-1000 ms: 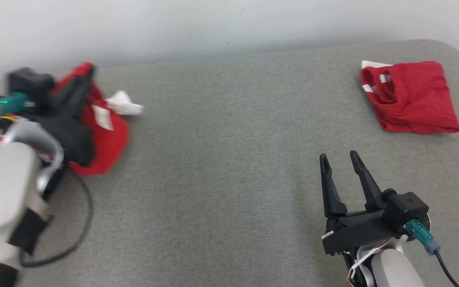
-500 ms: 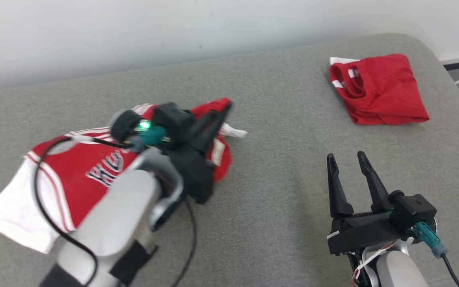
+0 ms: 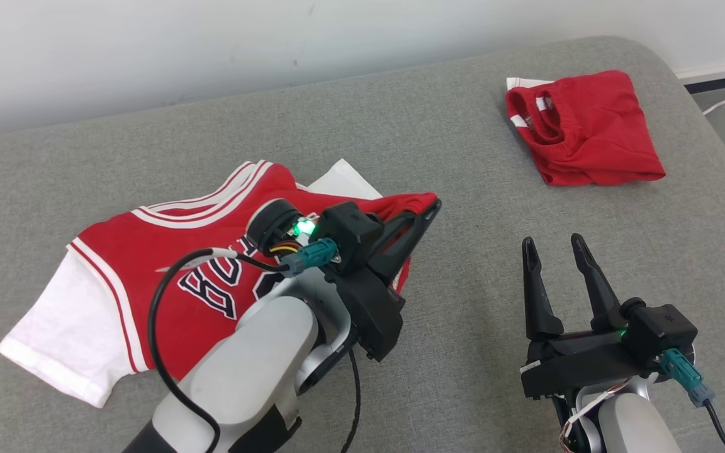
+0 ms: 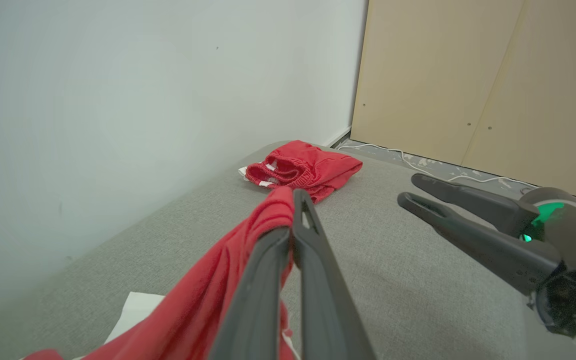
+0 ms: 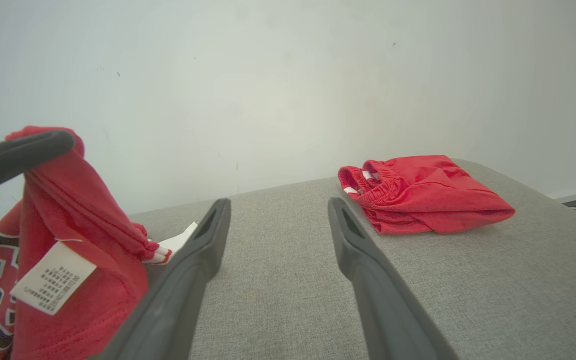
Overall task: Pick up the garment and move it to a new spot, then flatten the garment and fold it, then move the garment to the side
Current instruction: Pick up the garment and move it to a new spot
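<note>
Your left gripper (image 3: 430,209) was clenched on the jersey's (image 3: 167,264) edge, with the jersey trailing off to its left. Your right gripper (image 3: 551,244) sat released, off to the right.

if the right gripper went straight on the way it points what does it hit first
Likely the bare grey cushion, then the wall. The right gripper points just left of the red shorts, which it may brush; depth is unclear.
</note>
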Tool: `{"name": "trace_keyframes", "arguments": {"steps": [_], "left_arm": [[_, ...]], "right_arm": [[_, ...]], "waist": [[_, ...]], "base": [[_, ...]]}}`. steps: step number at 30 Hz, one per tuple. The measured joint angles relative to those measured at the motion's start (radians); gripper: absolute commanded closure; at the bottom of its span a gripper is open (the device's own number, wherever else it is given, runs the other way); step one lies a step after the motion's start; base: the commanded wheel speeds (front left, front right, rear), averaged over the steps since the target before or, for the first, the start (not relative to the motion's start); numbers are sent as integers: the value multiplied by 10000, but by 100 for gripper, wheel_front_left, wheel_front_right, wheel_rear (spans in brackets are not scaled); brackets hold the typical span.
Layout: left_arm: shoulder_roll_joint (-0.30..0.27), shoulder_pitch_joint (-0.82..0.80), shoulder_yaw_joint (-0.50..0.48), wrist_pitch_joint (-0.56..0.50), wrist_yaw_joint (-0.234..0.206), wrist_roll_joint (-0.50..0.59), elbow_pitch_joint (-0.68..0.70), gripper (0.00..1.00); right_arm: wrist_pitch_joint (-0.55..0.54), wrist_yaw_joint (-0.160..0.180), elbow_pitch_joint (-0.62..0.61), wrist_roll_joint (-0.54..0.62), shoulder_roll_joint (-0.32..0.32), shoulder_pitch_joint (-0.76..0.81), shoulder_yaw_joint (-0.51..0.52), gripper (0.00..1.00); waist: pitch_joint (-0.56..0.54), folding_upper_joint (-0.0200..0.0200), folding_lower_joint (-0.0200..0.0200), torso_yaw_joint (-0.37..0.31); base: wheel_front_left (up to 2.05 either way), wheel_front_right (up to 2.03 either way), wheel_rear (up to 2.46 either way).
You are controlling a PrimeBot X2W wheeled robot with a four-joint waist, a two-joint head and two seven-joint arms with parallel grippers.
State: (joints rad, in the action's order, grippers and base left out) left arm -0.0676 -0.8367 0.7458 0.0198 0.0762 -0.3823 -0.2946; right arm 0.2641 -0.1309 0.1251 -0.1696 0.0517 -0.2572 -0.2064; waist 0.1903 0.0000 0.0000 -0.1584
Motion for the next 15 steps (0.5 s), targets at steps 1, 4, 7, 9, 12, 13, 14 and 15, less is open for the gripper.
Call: {"name": "trace_keyframes", "arguments": {"steps": [1,4,7,9,12,13,14,15], "left_arm": [[27,0,75,38,0,-15,-31,100],[96,53,270,194,-44,-127,-180,100],[140,302,594,464,10,-284,-627,89],[146,464,846,708,13,-280,-1028,0],[151,639,1181,989,52,-299,-1553,0],[159,689,1269,1112,98,-341,-1649,0],[167,728,1354,1204,98,-428,-1712,0],[167,766,1429,1287,98,-495,-1764,0]], "right_arm": [[0,0,-2,-25,0,-2,-13,0],[0,0,4,-59,0,-3,-48,0],[0,0,52,-75,-2,-4,-79,0],[0,0,96,-104,-2,-7,-115,0],[0,0,113,-136,-2,-14,-104,0],[0,0,119,-134,-2,-13,-92,0],[0,0,127,-132,-2,-10,-73,0],[0,0,134,-127,-4,-3,-38,0]], "waist": [[-1,0,0,-21],[-22,0,0,-94],[-52,0,0,-158],[-76,0,0,-210],[-138,0,0,-247],[-168,0,0,-245],[-197,0,0,-237],[-228,0,0,-224]], "base": [[0,0,0],[0,0,0],[0,0,0],[0,0,0],[0,0,0],[0,0,0],[0,0,0],[0,0,0]]}}
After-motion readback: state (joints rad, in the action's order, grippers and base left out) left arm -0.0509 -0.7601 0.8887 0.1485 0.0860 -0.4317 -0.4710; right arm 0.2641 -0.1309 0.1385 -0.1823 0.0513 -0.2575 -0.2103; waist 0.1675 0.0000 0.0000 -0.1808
